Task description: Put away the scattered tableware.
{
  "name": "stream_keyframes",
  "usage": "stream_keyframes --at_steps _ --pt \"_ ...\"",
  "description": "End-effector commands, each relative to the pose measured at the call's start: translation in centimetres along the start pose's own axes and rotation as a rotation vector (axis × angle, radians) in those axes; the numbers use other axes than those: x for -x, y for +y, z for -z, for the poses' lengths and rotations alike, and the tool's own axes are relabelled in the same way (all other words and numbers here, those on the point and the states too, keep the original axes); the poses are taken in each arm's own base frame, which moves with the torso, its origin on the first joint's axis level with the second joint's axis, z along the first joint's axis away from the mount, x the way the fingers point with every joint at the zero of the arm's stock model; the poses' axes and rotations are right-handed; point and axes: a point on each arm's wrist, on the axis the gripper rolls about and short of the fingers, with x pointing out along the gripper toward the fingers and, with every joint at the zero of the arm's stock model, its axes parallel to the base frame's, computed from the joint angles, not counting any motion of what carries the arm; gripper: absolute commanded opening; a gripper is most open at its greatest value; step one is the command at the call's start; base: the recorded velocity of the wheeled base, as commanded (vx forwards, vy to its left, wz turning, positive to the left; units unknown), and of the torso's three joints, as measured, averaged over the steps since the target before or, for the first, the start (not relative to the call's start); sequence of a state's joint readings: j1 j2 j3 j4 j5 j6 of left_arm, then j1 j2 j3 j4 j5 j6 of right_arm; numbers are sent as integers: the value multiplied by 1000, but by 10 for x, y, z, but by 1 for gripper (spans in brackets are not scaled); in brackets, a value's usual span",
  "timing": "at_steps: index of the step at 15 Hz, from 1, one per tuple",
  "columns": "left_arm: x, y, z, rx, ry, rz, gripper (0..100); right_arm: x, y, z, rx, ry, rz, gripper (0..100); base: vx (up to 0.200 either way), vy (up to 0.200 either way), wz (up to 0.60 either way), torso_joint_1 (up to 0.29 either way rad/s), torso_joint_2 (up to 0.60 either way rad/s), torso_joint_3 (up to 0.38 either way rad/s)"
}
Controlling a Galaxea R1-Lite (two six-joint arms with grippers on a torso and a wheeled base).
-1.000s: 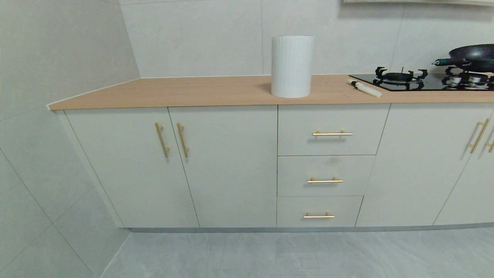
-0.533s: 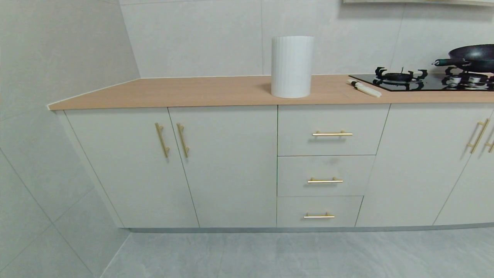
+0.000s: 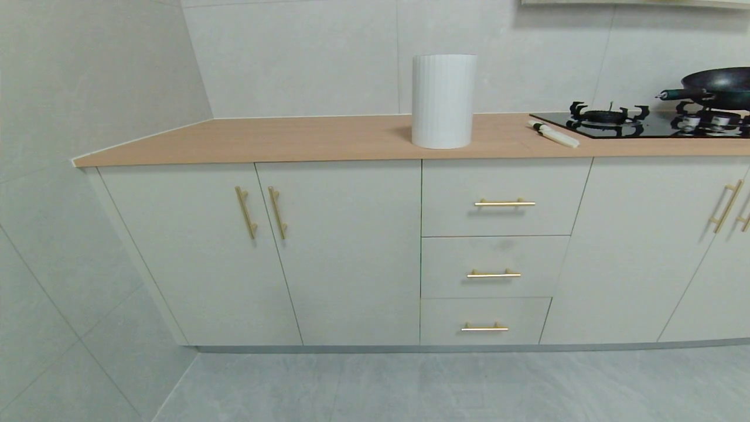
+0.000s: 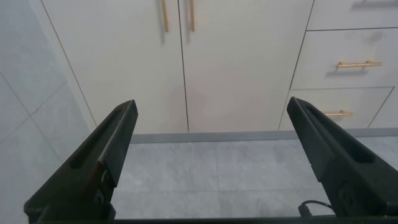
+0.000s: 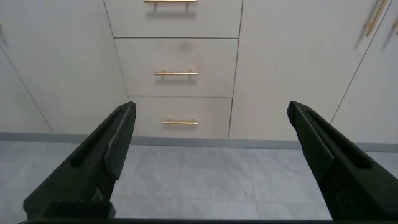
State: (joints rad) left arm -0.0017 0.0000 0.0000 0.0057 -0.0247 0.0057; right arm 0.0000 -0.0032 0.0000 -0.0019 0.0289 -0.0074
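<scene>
Well above the left gripper and right gripper, both wide open and empty, a pale stick-shaped utensil lies on the tan wooden countertop between a white ribbed cylinder and a black gas hob.

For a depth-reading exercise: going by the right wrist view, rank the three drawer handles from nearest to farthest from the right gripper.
1. The top handle, on the highest drawer, looks nearest the right gripper.
2. The middle handle, one drawer down.
3. The bottom handle, on the lowest drawer by the floor, farthest.
</scene>
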Motion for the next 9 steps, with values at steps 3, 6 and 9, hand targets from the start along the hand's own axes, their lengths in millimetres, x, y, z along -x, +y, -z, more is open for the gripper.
stream_keyframes --at_steps 3,6,9 --pt "0 0 0 0 0 0 100 0 0 0 0 5 0 100 133 0 0 0 2 5" --pt "0 0 0 1 0 0 100 0 0 0 0 5 0 100 200 0 0 5 5 4" --pt "0 0 0 3 0 0 100 0 0 0 0 5 0 100 200 0 0 1 1 2"
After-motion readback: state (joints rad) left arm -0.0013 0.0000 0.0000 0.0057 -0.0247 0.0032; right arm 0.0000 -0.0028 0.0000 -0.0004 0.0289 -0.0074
